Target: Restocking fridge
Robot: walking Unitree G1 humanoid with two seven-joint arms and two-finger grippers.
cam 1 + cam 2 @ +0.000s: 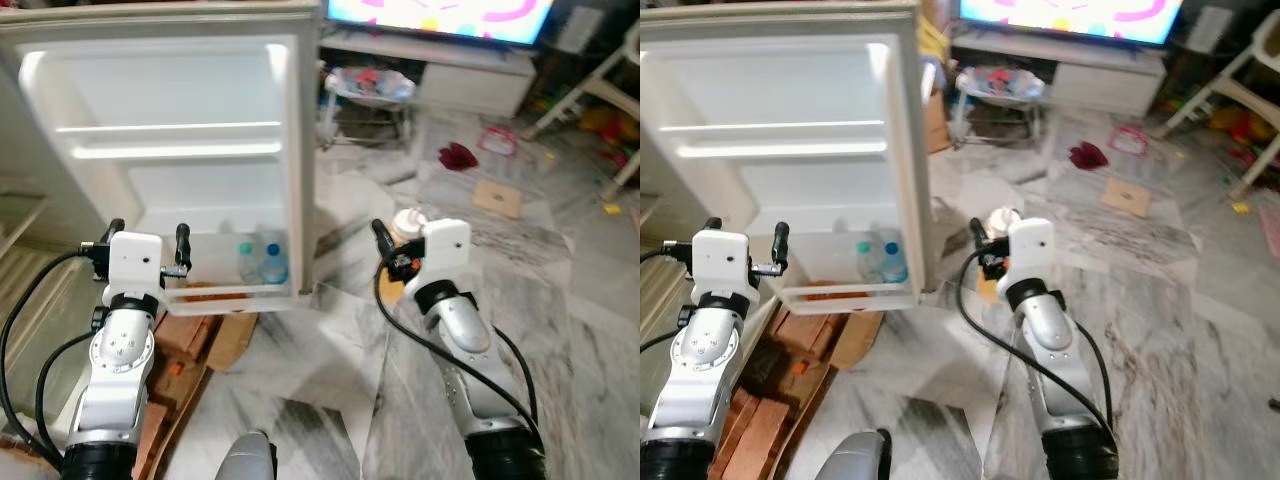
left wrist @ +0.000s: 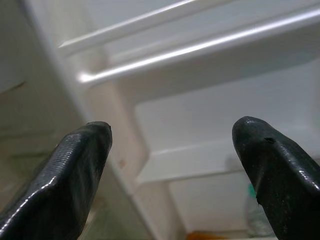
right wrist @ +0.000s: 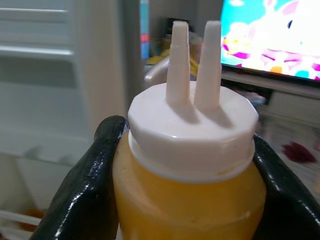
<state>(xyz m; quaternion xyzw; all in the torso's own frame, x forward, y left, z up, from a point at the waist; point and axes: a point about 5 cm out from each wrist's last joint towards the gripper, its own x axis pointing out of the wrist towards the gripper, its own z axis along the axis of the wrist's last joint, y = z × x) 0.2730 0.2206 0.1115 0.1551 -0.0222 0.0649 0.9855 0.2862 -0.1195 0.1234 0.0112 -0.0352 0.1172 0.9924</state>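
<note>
**Operator:** What do you have on your left side?

**Observer:** Your left gripper (image 1: 146,246) is raised in front of the open fridge door (image 1: 170,160), at the height of the bottom door shelf (image 1: 225,292). Its two black fingers (image 2: 75,170) stand wide apart with nothing between them — in the left wrist view you look straight past them at the white door racks.

**Operator:** Anything already in the door?

**Observer:** Two clear water bottles (image 1: 262,262), one with a teal cap and one with a blue cap, stand side by side at the right end of that bottom shelf. Below the door, flattened cardboard (image 1: 200,335) lies on the marble floor (image 1: 330,380).

**Operator:** And the thing you're restocking?

**Observer:** The yellow sauce bottle (image 3: 187,175) sits in your right gripper (image 1: 392,252), well to the right of the door's edge and out over the floor. The fingers are closed against both sides of its yellow body just under the white cap — the cap's two nozzles stick up beyond the fingertips (image 3: 85,185). It looks upright in the grip.

**Operator:** What lies further right?

**Observer:** A lit TV screen (image 1: 440,18) on a white cabinet, a red cloth (image 1: 458,155) and a flat brown piece (image 1: 497,197) on the floor.
</note>
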